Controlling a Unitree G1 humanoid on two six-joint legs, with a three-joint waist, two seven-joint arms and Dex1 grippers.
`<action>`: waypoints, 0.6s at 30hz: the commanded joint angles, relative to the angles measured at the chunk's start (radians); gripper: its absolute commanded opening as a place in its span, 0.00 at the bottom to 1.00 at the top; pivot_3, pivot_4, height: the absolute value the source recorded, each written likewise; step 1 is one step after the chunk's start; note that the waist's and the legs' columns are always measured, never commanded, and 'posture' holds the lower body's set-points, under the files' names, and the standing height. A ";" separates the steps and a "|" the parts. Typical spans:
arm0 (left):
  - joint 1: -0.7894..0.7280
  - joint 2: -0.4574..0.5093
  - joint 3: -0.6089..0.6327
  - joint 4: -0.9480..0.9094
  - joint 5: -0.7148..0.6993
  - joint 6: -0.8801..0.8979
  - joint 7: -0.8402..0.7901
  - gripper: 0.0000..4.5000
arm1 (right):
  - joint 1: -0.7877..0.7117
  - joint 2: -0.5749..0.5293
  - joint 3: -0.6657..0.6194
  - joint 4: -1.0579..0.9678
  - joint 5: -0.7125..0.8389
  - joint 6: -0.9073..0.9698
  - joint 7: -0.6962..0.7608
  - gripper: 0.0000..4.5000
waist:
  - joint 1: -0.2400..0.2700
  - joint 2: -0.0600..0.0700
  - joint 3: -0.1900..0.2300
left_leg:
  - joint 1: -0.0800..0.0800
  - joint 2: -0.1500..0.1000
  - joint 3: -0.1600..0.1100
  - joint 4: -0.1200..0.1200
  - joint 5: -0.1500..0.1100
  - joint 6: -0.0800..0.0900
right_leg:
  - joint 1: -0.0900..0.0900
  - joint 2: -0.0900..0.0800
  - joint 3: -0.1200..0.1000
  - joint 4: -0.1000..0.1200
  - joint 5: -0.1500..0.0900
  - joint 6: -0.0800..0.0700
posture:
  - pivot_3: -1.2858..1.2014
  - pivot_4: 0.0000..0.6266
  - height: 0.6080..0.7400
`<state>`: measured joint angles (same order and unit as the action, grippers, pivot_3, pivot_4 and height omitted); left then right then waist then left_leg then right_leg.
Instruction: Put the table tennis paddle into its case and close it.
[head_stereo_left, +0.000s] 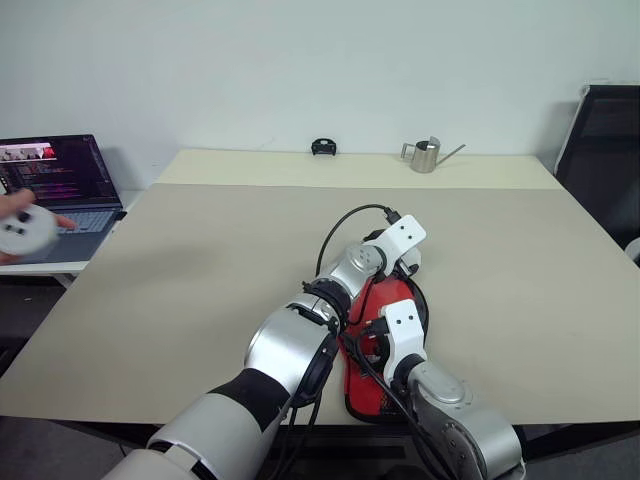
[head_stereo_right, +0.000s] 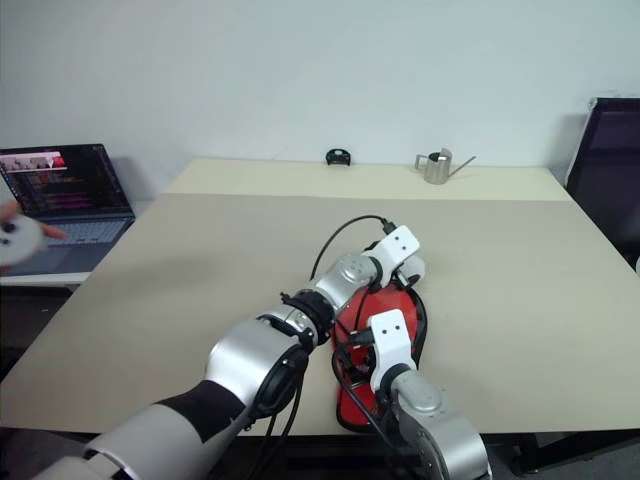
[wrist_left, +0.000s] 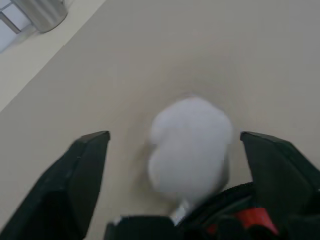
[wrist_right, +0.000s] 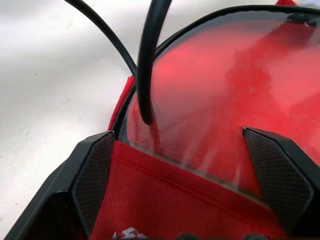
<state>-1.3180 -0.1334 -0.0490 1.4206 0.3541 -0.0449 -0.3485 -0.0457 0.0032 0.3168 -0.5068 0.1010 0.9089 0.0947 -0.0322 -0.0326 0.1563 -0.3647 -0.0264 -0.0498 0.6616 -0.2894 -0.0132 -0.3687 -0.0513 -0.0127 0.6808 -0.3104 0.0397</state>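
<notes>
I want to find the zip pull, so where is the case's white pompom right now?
The white pompom lies on the beige table at the case's far end, between the open left gripper's fingers, right of the table's centre.

Both arms cover most of the case; the white pompom is blurred, the watering can cut off.

One case, one watering can, one laptop.
</notes>
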 joint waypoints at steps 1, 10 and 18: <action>-0.063 0.050 0.068 -0.047 -0.066 -0.009 0.000 0.99 | 0.002 -0.021 -0.017 0.166 0.018 0.062 0.031 1.00 | -0.002 0.000 0.000 | 0.000 0.000 0.000 0.000 0.000 0.000 | 0.000 0.000 0.000 0.000 0.000 0.000 | 0.52 0.24 1.00; -0.035 0.280 0.154 -0.109 -0.197 -0.125 -0.239 0.99 | -0.120 -0.068 -0.092 0.282 0.032 -0.005 0.117 1.00 | 0.002 0.000 0.000 | 0.000 0.001 0.000 0.000 0.001 -0.001 | -0.001 0.001 0.000 0.000 0.003 -0.005 | 0.52 0.24 1.00; 0.239 0.413 0.160 -0.418 -0.354 -0.126 -0.565 0.99 | -0.165 -0.169 -0.178 0.242 0.095 0.030 0.210 1.00 | 0.007 0.001 0.000 | -0.002 0.001 0.000 0.000 0.001 -0.001 | -0.001 0.000 0.000 -0.001 0.003 -0.006 | 0.52 0.24 1.00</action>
<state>-1.1017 0.2638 0.1013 1.1230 0.0572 -0.1822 -0.8497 -0.2416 -0.1339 0.1767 -0.3121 0.1822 0.8666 0.2925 -0.0251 -0.0318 0.1563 -0.3674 -0.0258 -0.0504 0.6620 -0.2888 -0.0143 -0.3702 -0.0514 -0.0131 0.6798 -0.3071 0.0339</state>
